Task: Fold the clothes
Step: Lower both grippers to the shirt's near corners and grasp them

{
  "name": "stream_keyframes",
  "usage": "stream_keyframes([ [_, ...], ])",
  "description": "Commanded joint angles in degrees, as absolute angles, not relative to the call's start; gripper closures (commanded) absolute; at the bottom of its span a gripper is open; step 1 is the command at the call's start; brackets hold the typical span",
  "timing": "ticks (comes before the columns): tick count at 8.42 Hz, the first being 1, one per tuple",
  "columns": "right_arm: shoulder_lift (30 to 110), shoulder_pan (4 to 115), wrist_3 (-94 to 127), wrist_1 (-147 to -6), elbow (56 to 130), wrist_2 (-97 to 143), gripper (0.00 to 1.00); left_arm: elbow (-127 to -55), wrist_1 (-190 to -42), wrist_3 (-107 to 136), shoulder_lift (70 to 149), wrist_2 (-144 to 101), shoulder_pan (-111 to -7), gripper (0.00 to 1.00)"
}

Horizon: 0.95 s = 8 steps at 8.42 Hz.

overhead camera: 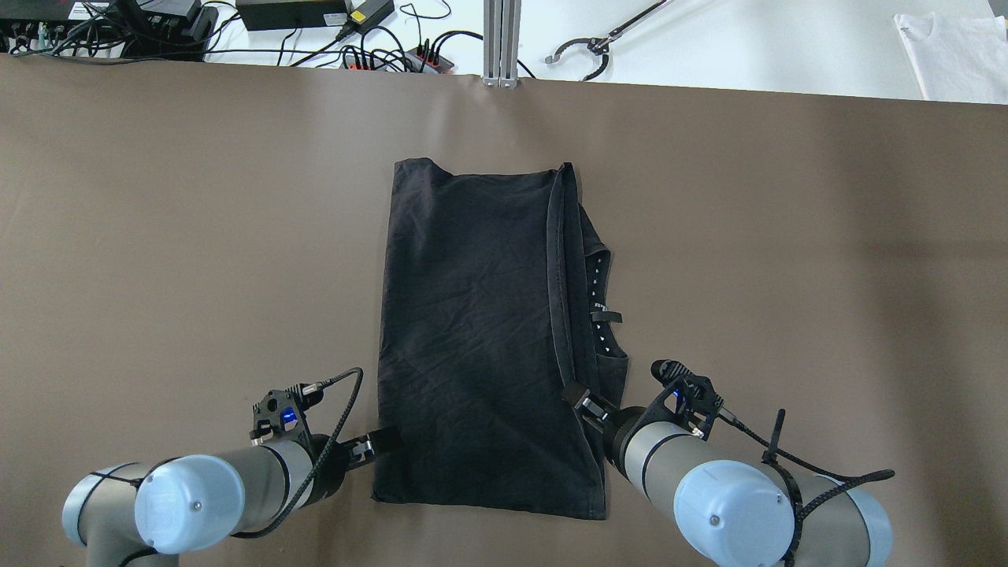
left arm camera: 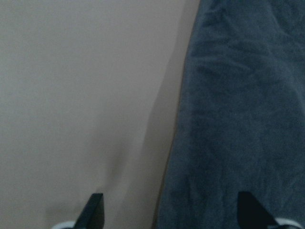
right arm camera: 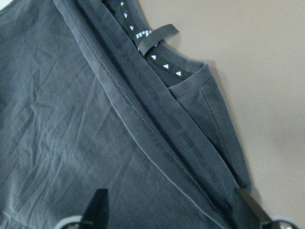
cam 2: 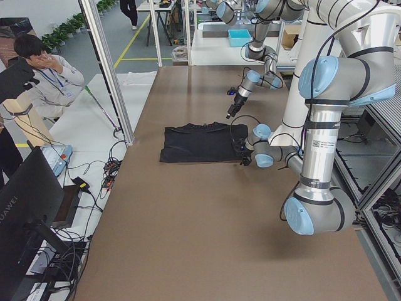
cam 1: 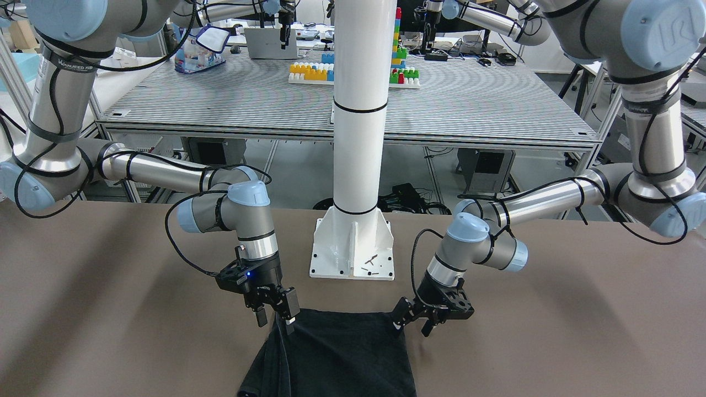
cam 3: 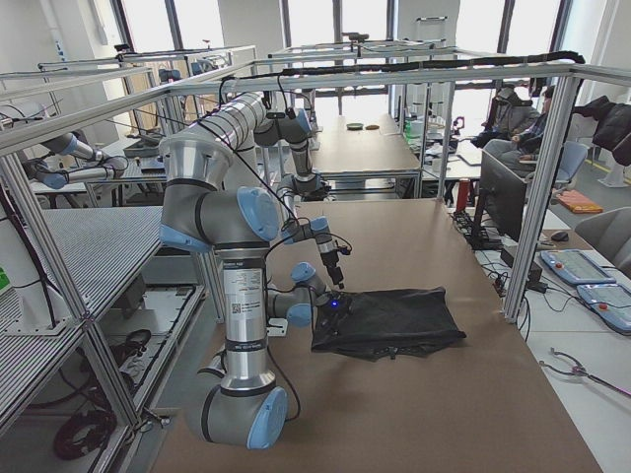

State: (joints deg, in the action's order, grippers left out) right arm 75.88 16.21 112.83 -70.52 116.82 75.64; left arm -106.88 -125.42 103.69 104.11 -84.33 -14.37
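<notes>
Shirt (overhead camera: 472,315) lies partly folded on worktop (overhead camera: 197,236). Left end effector (overhead camera: 376,443) spread astride its edge; right end effector (overhead camera: 589,405) spread over layered hem. Risk, we judge: right pinches one layer only, fold slips.

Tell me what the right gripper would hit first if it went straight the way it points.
Most likely the black garment, at its folded hemmed edge: in the wrist view that edge runs between the fingertips of the open right gripper. How far above the cloth it hangs is unclear.

open tabletop (overhead camera: 197,236) flanks the garment (overhead camera: 472,331); white pole (cam 1: 358,138) stands near its robot-side edge
</notes>
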Motion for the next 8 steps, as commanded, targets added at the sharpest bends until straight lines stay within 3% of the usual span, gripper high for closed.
stream_keyframes([
  [1,75.9,16.3,112.9,-70.5,116.8,75.6,0.08,-106.6,-125.4,105.0,104.2,-82.9,-11.6,0.00],
  [3,75.9,16.3,112.9,-70.6,116.7,75.6,0.08,-106.5,-125.4,105.1,104.3,-80.4,-10.9,0.05],
  [4,75.9,16.3,112.8,-70.5,116.5,75.6,0.07,-106.4,-125.3,104.8,105.1,-80.4,-9.9,0.37],
  [6,75.9,16.3,112.7,-70.5,116.5,75.6,0.07,-106.5,-125.4,104.7,105.6,-80.6,-9.8,0.83],
  [7,75.9,16.3,112.6,-70.6,116.3,75.6,0.07,-106.7,-125.4,104.7,105.7,-80.6,-9.8,1.00],
  [8,75.9,16.3,112.4,-70.5,115.4,75.6,0.07,-106.7,-125.4,104.4,105.6,-80.6,-9.9,1.00],
])
